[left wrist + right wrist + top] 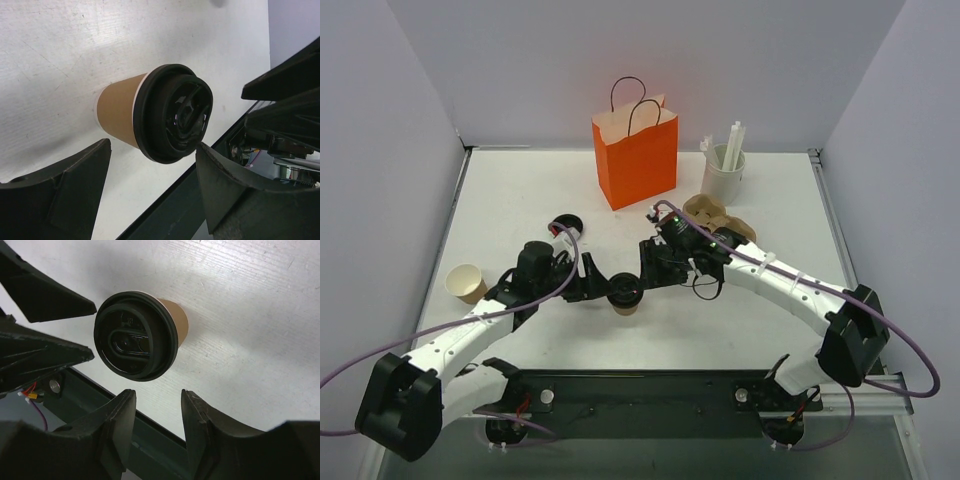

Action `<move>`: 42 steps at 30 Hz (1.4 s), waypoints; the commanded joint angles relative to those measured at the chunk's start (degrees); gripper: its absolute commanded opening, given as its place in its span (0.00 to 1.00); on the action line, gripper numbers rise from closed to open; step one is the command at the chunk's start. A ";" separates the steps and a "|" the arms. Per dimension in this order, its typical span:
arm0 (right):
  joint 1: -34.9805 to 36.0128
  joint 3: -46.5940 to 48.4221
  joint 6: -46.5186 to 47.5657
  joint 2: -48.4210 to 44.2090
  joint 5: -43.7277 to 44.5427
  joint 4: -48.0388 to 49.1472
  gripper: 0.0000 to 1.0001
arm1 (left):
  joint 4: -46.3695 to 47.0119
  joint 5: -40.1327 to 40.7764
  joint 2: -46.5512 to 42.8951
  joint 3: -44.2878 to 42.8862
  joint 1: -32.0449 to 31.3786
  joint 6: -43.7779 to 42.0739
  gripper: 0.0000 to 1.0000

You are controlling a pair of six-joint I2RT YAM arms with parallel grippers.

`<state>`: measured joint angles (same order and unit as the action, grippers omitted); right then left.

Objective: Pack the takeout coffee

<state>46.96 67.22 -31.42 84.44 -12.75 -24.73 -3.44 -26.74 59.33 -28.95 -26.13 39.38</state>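
Observation:
The takeout coffee (626, 295), a tan paper cup with a black lid, stands upright on the table between my two grippers. My left gripper (600, 288) is close on its left and open. In the left wrist view the cup (117, 112) and its lid (175, 117) lie just ahead of the spread left gripper (154, 146), with nothing gripped. My right gripper (652, 272) is on the cup's right, also open. The right wrist view shows the lid (135, 337) beyond the right gripper (157, 394), apart from both fingers.
An orange paper bag (636, 155) stands open at the back. A lidless tan cup (466, 283) is at the left and a loose black lid (566, 224) behind my left gripper. A white cup of stirrers (724, 170) and a cardboard carrier (718, 217) sit at the back right.

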 commanded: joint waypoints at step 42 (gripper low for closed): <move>-13.56 -16.59 -9.97 2.74 -22.49 34.75 0.35 | 10.74 3.80 13.35 2.32 -1.03 -2.72 0.56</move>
<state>32.75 50.33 -40.03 86.56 -33.98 5.50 11.86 -27.11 70.43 -27.79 -26.98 39.88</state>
